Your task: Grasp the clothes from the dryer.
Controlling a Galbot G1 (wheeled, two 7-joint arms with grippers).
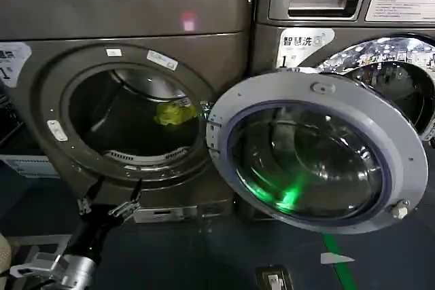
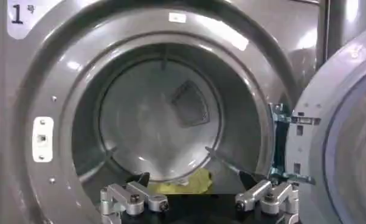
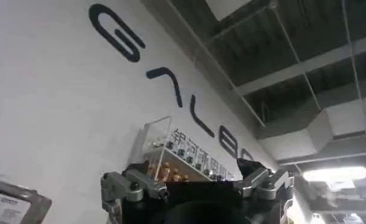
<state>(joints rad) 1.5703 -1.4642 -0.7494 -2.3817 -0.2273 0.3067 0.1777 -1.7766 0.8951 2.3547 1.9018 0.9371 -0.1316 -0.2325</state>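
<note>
The dryer stands on the left, its round opening facing me and its glass door swung wide open to the right. The clothes, a small yellow-green bundle, lie inside the drum towards its right side. My left gripper hovers in front of the machine, just below the porthole's lower rim, open and empty. In the left wrist view the open left gripper points into the drum, and the clothes show low between its fingers, farther in. My right gripper is open, raised towards a lettered wall and ceiling.
A second machine with an LG panel stands on the right, partly behind the open door. The door's hinge juts at the opening's right edge. A white box sits low at the left, and a green strip runs across the floor.
</note>
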